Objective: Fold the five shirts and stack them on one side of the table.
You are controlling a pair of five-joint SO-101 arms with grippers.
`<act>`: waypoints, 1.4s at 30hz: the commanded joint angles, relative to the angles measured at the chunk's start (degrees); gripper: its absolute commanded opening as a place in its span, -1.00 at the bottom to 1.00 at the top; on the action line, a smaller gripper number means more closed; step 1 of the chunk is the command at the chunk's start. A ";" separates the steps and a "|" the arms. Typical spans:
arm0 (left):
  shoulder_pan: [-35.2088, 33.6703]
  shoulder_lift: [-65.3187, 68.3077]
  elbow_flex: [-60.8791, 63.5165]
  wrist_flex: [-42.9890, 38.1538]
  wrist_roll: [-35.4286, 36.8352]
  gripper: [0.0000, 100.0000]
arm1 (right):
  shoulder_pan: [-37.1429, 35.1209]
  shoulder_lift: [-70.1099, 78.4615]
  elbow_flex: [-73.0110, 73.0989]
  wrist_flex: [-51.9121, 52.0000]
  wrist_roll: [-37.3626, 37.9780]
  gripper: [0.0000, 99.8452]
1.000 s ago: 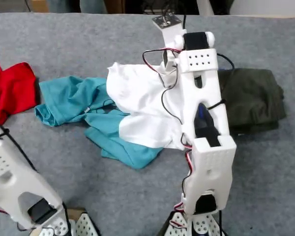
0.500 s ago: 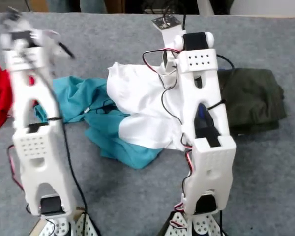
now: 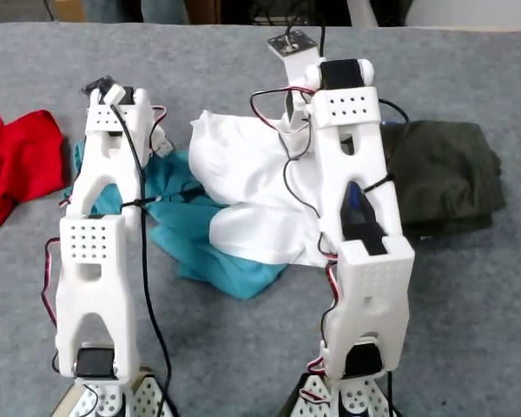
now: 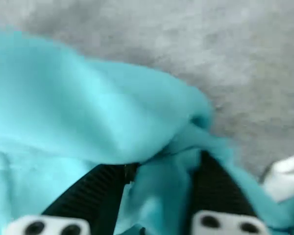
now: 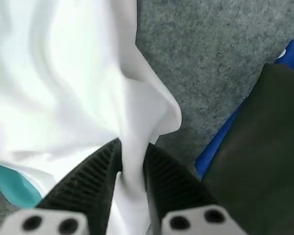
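Pinches crumpled white shirt (image 5: 54, 73) in right pincer (image 5: 132, 149); straddles rumpled teal shirt (image 4: 78, 107), left pincer (image 4: 164, 169) wide. Risks dragging overlapped pair together.

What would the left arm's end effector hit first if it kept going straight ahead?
Most likely the teal shirt: its cloth bunches right in front of the left end effector, with the grey table beyond.
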 commanded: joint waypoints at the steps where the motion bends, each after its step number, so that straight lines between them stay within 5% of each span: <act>1: -1.45 0.44 -4.26 1.93 -3.52 -0.92 | -0.79 -0.84 -0.84 -0.35 1.58 -0.97; 6: -5.93 -0.79 -19.91 8.35 -5.71 -0.94 | -0.79 -0.84 -0.92 -0.26 3.96 -0.95; 14: -16.22 -8.09 -43.56 9.41 -9.67 -0.94 | -0.79 -0.48 -3.47 0.26 2.46 -0.34; 28: -40.48 -27.96 -40.84 -13.71 -10.99 -0.94 | -2.64 -0.40 -3.38 0.62 2.29 -0.33; 42: -33.19 -14.51 -12.26 -15.82 -24.62 -0.93 | -3.78 -1.80 -3.91 1.05 -0.62 -0.33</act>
